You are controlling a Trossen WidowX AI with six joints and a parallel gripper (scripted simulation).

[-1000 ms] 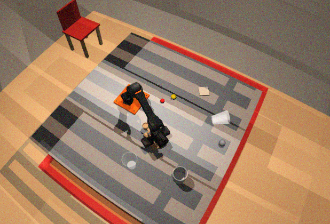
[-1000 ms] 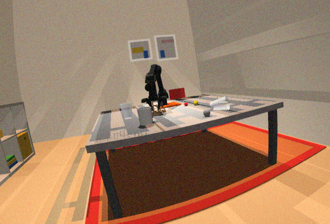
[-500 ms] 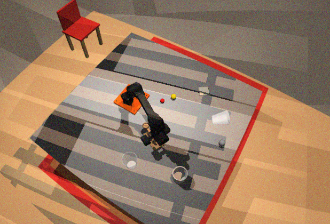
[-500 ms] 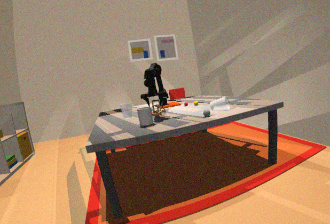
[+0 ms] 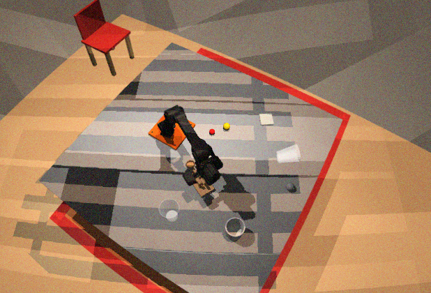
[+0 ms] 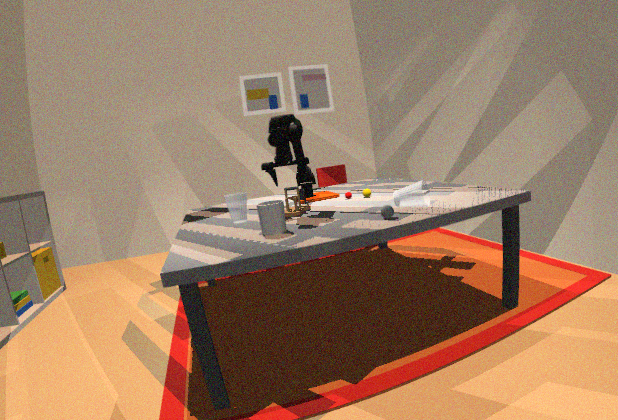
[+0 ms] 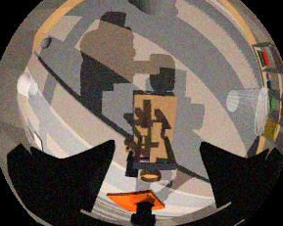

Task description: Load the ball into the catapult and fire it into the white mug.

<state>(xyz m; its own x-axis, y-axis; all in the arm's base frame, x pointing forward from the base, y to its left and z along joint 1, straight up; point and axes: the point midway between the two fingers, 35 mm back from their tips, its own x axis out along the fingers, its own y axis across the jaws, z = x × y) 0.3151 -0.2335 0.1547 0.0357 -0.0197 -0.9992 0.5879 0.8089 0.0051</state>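
Note:
The wooden catapult (image 5: 203, 188) (image 6: 290, 207) (image 7: 168, 109) stands on the table with its round cup (image 5: 190, 164) (image 7: 150, 175) towards the arm's base; I see no ball in that cup. My gripper (image 5: 203, 169) (image 6: 291, 184) (image 7: 160, 147) is wide open and empty above the catapult, one finger on each side of it in the wrist view. A whitish mug (image 5: 234, 237) (image 6: 272, 221) stands upright beyond the catapult. A red ball (image 5: 212, 132) (image 6: 348, 195) and a yellow ball (image 5: 227, 126) (image 6: 367, 193) lie beside the arm. Gripper parts and shadows hide some of the catapult.
A clear cup (image 5: 169, 208) (image 6: 236, 207) (image 7: 247, 109) stands upright. A white cup (image 5: 289, 154) (image 6: 414, 196) (image 7: 26, 86) lies on its side. A grey ball (image 5: 291, 188) (image 6: 387, 212) (image 7: 46, 42) and a pale square (image 5: 266, 119) are farther out. The arm stands on an orange plate (image 5: 178, 141) (image 6: 322, 197) (image 7: 119, 199).

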